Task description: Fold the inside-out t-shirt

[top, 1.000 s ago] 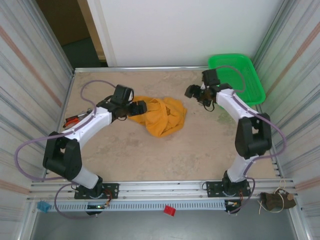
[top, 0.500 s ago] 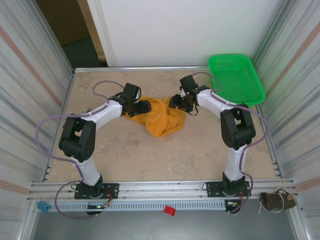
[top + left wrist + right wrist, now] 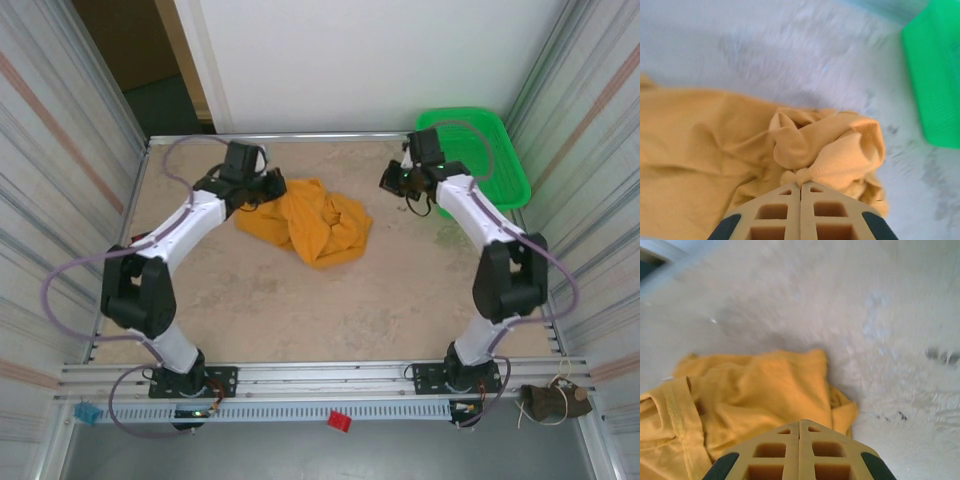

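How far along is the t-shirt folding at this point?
Done: nothing; the inside-out t-shirt lies crumpled in a heap mid-table. In hand: the left tool is shut on a bunch of its fabric; the right tool is shut, apart from the cloth. Left: spreading it flat and every fold.
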`<state>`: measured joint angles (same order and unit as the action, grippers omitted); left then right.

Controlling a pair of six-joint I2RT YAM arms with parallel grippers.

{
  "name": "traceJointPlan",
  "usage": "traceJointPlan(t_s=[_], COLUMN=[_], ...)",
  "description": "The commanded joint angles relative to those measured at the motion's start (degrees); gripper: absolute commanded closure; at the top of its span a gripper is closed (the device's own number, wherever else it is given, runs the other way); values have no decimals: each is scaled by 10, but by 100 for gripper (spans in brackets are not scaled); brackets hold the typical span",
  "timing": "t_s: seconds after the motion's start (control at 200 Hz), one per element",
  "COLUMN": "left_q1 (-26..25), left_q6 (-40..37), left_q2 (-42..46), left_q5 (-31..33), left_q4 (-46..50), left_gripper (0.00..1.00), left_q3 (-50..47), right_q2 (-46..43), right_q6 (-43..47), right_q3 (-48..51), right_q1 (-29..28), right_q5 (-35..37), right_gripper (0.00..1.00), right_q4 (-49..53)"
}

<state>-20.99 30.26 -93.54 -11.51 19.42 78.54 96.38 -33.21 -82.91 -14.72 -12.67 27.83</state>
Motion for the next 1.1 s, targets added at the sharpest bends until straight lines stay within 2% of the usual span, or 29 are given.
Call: traceJointPlan(t_s=[0.0, 0.03, 0.08, 0.261, 0.366, 0.431, 0.486, 0.526, 0.581, 0.741, 0.892, 1.097], left_q1=[6, 6, 6, 7, 7, 9, 11, 14, 19, 73, 142, 151], left_q6=[-30, -29, -28, -21, -22, -21, -22, -23, -26, -37, 4, 55], left_q2=[38, 39, 41, 66, 78, 83, 87, 89, 92, 118, 150, 177], left_q5=[-5, -8, -11, 11, 21, 24, 25, 25, 25, 37, 39, 32], left_q4=[18, 18, 18, 4, 3, 0, -1, 0, 2, 20, -21, -131], left_gripper=[100, 100, 100, 100, 100, 100, 100, 100, 100, 100, 100, 100], left_q3=[37, 35, 26, -33, -55, -67, -74, -76, -75, -29, 40, 125], right_q2=[13, 29, 51, 122, 165, 192, 210, 216, 212, 106, -10, -106], right_q6=[40, 45, 50, 45, 44, 43, 44, 44, 45, 50, 24, 23], right_q3=[-40, -49, -55, -45, -43, -53, -65, -73, -82, -92, -155, -240], right_q1=[-40, -55, -79, -136, -149, -147, -141, -133, -120, -57, 24, 67], right_q5=[-16, -11, -4, -4, 8, 14, 16, 11, -2, -7, -45, -63], right_gripper=[53, 39, 31, 30, 31, 37, 50, 67, 100, 100, 100, 100], right_q4=[14, 20, 21, -7, -19, -21, -21, -21, -20, -10, -19, -61])
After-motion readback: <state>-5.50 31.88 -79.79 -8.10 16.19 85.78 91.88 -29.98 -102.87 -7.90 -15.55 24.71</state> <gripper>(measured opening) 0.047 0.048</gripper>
